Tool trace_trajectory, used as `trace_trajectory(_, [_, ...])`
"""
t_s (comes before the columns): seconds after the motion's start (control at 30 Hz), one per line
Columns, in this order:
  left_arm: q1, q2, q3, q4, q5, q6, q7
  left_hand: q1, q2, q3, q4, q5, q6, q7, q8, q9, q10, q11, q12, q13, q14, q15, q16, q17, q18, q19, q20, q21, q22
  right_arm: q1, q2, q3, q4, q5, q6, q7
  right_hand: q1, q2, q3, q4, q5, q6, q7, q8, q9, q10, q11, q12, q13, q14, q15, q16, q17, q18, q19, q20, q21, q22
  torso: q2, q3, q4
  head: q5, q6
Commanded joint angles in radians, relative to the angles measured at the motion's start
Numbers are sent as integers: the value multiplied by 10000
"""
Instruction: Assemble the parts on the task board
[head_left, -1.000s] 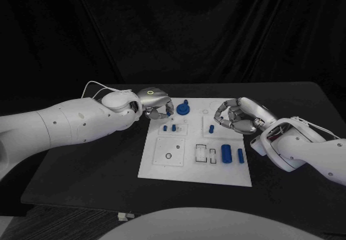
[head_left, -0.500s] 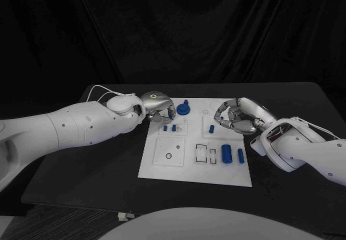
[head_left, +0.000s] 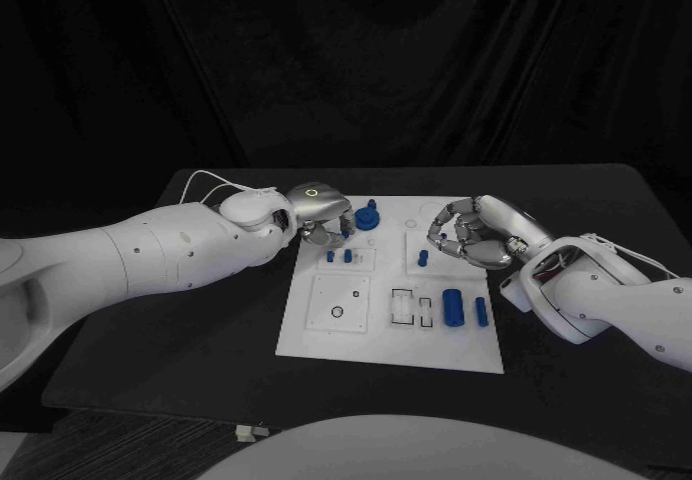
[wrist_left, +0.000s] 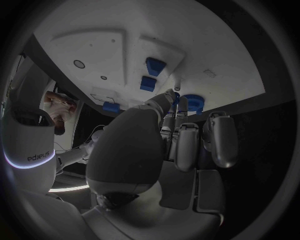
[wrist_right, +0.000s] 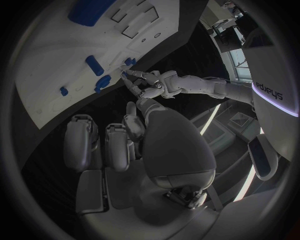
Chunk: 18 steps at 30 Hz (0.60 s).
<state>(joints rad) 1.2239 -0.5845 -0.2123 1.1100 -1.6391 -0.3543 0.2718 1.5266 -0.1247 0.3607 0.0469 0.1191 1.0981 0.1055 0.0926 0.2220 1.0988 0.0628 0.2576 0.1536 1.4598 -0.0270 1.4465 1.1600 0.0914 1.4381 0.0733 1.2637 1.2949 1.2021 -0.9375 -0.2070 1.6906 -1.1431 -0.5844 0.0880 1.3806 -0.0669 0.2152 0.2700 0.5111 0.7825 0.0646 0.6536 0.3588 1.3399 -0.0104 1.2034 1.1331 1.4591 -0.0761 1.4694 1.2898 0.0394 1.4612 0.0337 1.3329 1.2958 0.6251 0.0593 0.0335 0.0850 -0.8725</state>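
Far-left corner of task board crowded: left hand above it, just beside round blue part and two small upright pegs. Far-right portion taken by right hand, near single peg. Near half open from above, apart from two blue cylinders lying right of middle.

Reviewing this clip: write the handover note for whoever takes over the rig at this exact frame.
Left hand: fingers curled, at the task board's far left corner, beside the round blue part; whether it touches is unclear.
Right hand: fingers curled, holding nothing, above the board's far right side.
Done: two small blue parts and another stand in the board.
Left: two long blue parts lie loose at the near right beside open slots.
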Motion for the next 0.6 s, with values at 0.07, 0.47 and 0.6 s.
trace_trajectory(0.07, [-21,65,8,-43,-17,10,18,-132,167,496,-73,-30,-166,-38,-150,11,286,-169,-21,74,-25,-121,-86,-85,-213,-118,-28,-131,1823,-25,15,7,0,13,64,-152,296,76,71,-106,155,-12,25,-92,-95,93,-27,-47,-57,747,-10,50,712,135,145,-7,104,2055,-2,3,3,-9,-2])
trace_trajectory(0.47, [-63,158,8,-230,-17,302,-37,-119,166,505,-79,-18,-208,-57,-180,-1,281,-175,-48,73,-39,-123,-102,-123,-210,-127,-28,-149,1819,-25,3,7,10,41,95,-169,296,76,71,-106,155,-12,25,-92,-95,93,-27,-47,-57,747,-10,50,712,135,145,-7,104,2055,-1,4,-5,-56,-2])
trace_trajectory(0.6, [-71,164,8,-234,-17,379,-54,-120,162,504,-79,-17,-215,-59,-185,-3,276,-173,-55,73,-51,-124,-115,-161,-206,-137,-28,-171,1813,-25,7,7,7,42,105,-172,296,76,71,-106,155,-12,25,-92,-95,93,-27,-47,-57,747,-10,50,712,135,145,-7,104,2055,-1,3,-1,-59,-2])
